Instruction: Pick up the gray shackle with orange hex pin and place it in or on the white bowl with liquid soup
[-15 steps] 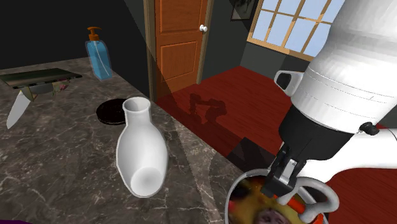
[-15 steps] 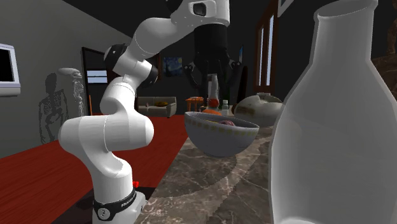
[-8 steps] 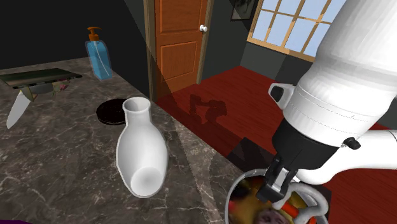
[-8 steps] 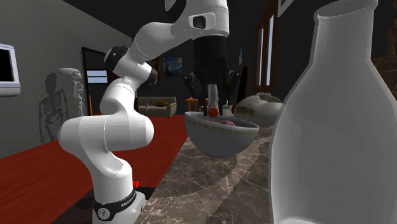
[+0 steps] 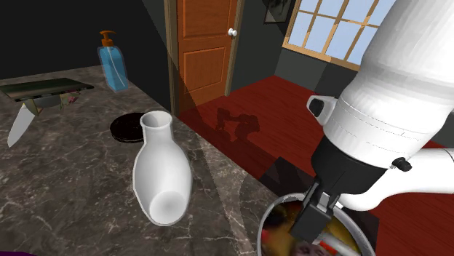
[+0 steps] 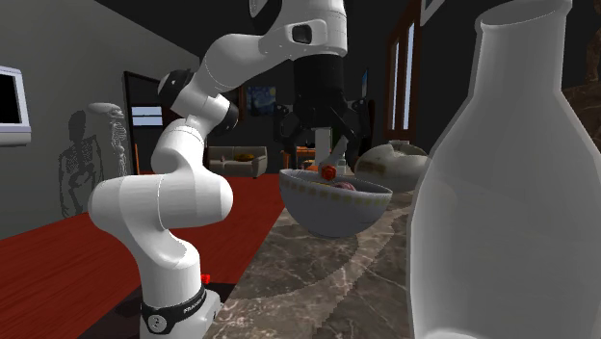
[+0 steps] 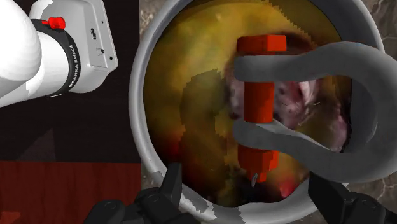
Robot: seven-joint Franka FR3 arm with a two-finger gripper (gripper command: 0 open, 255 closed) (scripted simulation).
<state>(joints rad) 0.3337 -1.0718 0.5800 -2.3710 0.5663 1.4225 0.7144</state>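
Your gripper point(image 7: 247, 181) hangs right over the bowl point(image 7: 141, 95), fingers spread wide with nothing between them. The shackle point(image 7: 369, 108) is just below the fingertips, still tilted above the soup, and neither finger seems to touch it.

The shackle is a thick gray U-shaped bow. An orange-red pin point(image 7: 259, 102) with a hex head runs across its two ends. It slants toward one side of the bowl, its curve up above the rim, over yellow-brown soup with pinkish patches. In the second exterior view a gray part point(image 6: 339, 151) slants up above the rim, under the gripper point(image 6: 323, 140).

In the shoulder view, the bowl point(image 5: 268, 218) sits at the counter's point(image 5: 80, 189) near corner, close to its edge, with the gripper point(image 5: 309, 218) directly above. Beyond that edge there is only red floor point(image 5: 291, 109), so you have open air on that side.

Toward that view's left, a strip of bare marble separates the bowl from a white vase point(image 5: 160, 174). In the second exterior view the vase point(image 6: 501, 193) stands upright.

Farther on:
- A black disc point(image 5: 128, 129) lies just behind the vase.
- A knife point(image 5: 22, 121) lies well off to the left.
- A blue soap bottle point(image 5: 113, 64) stands at the far edge.

Past the counter are a wooden door point(image 5: 207, 51) and a window point(image 5: 335, 29).
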